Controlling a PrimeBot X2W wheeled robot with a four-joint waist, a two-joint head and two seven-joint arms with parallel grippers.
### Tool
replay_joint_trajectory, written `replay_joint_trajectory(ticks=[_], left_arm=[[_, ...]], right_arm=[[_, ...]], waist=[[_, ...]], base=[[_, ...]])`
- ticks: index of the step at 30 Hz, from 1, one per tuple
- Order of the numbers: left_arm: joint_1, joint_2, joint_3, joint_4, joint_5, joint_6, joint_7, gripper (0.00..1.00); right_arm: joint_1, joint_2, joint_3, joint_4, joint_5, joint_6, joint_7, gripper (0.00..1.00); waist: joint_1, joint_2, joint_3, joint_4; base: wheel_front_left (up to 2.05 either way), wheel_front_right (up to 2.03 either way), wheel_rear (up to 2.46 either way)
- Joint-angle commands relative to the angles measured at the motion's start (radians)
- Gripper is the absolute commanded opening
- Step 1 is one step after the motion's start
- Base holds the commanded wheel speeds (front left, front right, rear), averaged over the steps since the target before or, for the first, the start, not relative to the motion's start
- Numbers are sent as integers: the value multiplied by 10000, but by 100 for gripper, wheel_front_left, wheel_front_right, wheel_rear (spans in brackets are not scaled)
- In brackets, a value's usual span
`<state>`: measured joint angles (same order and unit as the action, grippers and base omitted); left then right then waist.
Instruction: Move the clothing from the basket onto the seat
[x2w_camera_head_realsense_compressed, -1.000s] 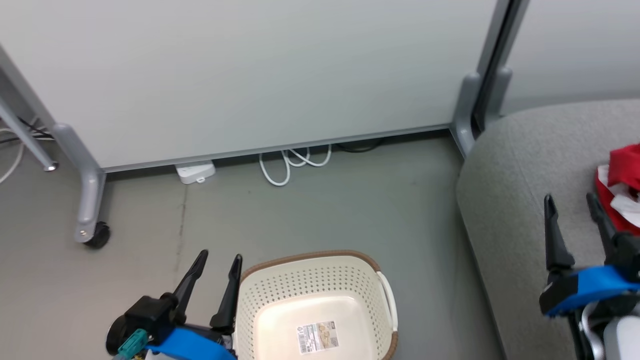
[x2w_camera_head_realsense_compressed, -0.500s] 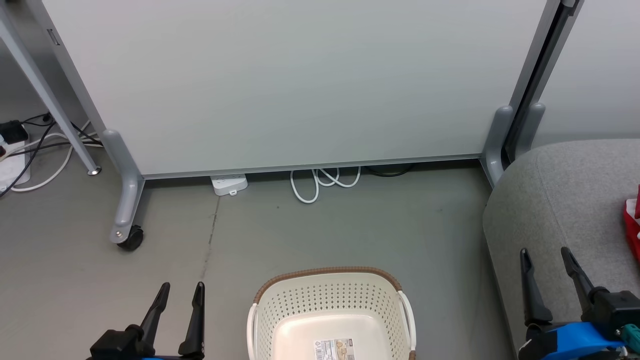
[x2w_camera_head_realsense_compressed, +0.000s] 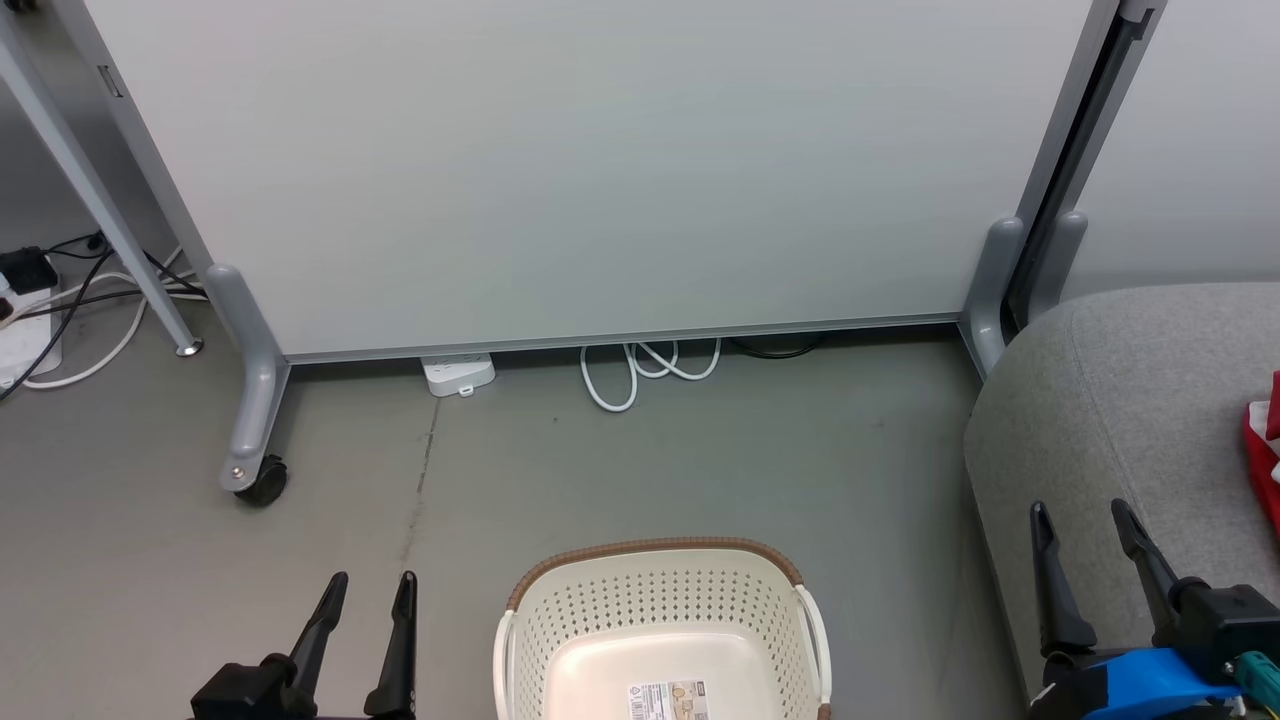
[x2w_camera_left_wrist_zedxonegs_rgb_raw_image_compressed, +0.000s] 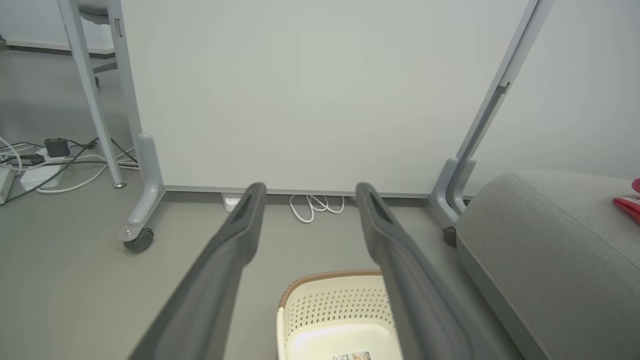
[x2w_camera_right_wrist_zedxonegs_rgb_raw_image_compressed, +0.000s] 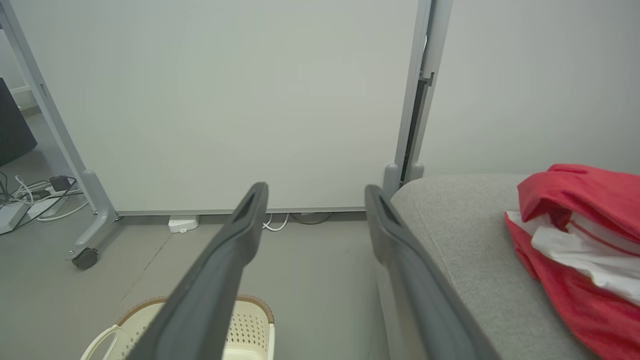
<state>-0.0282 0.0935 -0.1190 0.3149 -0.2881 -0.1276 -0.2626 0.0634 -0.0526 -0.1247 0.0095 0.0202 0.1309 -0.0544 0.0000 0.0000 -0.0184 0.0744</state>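
The basket (x2w_camera_head_realsense_compressed: 650, 550) stands on the floor at the bottom centre, with nothing in it but a label on its bottom; its rim (x2w_camera_left_wrist_zedxonegs_rgb_raw_image_compressed: 330, 275) also shows in the left wrist view, and part of it (x2w_camera_right_wrist_zedxonegs_rgb_raw_image_compressed: 252, 320) in the right wrist view. The red and white clothing (x2w_camera_right_wrist_zedxonegs_rgb_raw_image_compressed: 575, 235) lies on the grey seat (x2w_camera_right_wrist_zedxonegs_rgb_raw_image_compressed: 465, 235) at the right, cut off by the edge in the head view (x2w_camera_head_realsense_compressed: 1262, 450). My left gripper (x2w_camera_head_realsense_compressed: 372, 580) is open over the floor left of the basket. My right gripper (x2w_camera_head_realsense_compressed: 1079, 507) is open over the seat's (x2w_camera_head_realsense_compressed: 1130, 400) front left part, apart from the clothing.
A white partition panel stands across the back on grey legs with a castor (x2w_camera_head_realsense_compressed: 262, 482). A power strip (x2w_camera_head_realsense_compressed: 458, 375) and a looped white cable (x2w_camera_head_realsense_compressed: 640, 370) lie under its lower edge. More cables (x2w_camera_head_realsense_compressed: 60, 300) lie at the far left.
The head camera has swung, shifting the whole picture. My left gripper has drawn away from the basket's left wall. My right gripper has drawn back from the clothing. Both stay open.
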Motion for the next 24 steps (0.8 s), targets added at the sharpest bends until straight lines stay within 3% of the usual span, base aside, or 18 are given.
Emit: replay_joint_trajectory(ticks=[1,6,7,13,24], left_arm=[[-52,47,-3,9,9,-36,-33,100],[-25,91,5,10,-20,-37,-33,100],[0,32,-11,6,-15,2,0,0],[365,-194,-120,677,-64,6,71,0],[219,-232,227,529,-2040,0,609,0]], right_arm=[[130,37,17,17,53,-3,-80,100],[157,37,59,77,89,-3,-119,100],[3,2,44,82,68,0,-81,0],[31,57,31,905,113,0,-50,0],[-255,56,28,1203,2469,0,220,0]], waist=[[0,0,11,-4],[0,0,21,-54],[0,0,21,-57],[0,0,24,-66],[0,0,41,-127]], base=[[0,0,0],[0,0,0],[0,0,0],[0,0,0],[0,0,0]])
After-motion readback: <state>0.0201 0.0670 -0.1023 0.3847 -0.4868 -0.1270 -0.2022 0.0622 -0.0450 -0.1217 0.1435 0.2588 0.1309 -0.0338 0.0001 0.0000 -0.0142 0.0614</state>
